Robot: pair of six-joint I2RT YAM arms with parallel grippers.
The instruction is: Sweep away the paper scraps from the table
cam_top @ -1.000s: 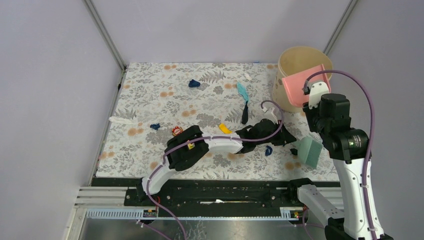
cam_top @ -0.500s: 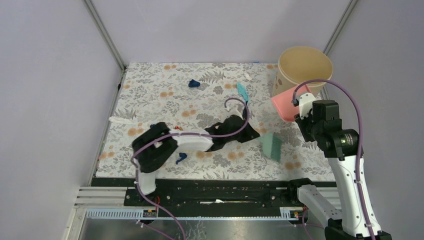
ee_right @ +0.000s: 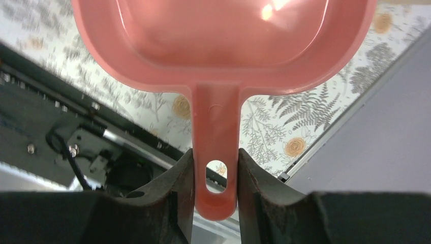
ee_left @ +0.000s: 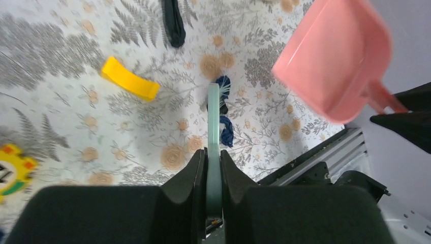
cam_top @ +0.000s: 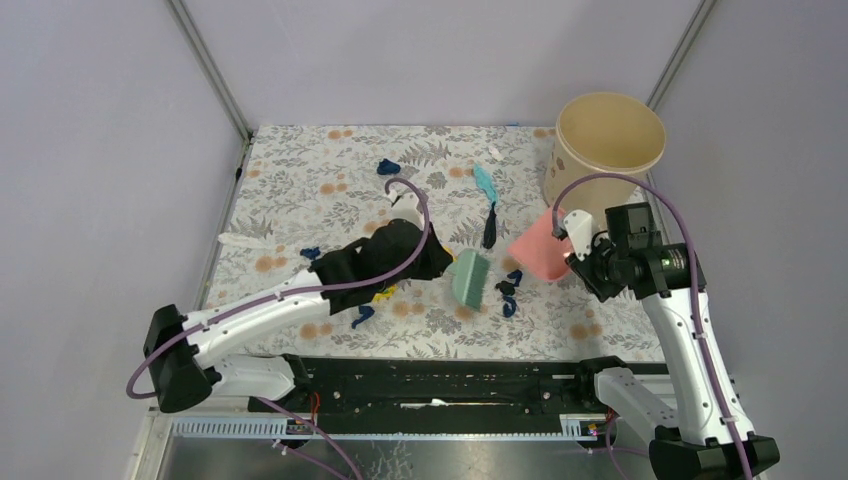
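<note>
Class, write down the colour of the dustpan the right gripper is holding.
The dustpan is salmon pink, seen best in the right wrist view.

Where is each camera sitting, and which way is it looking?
Top external: high above and behind the arms, looking down at the table; both arms show.
Left wrist: on the left arm, looking past the left gripper and its teal brush down at the cloth; two black fingers show.
Right wrist: on the right arm, looking past the right gripper, its fingers clamping the pink dustpan handle.
Shared: left wrist and top views both show dustpan, brush and navy paper scraps.
</note>
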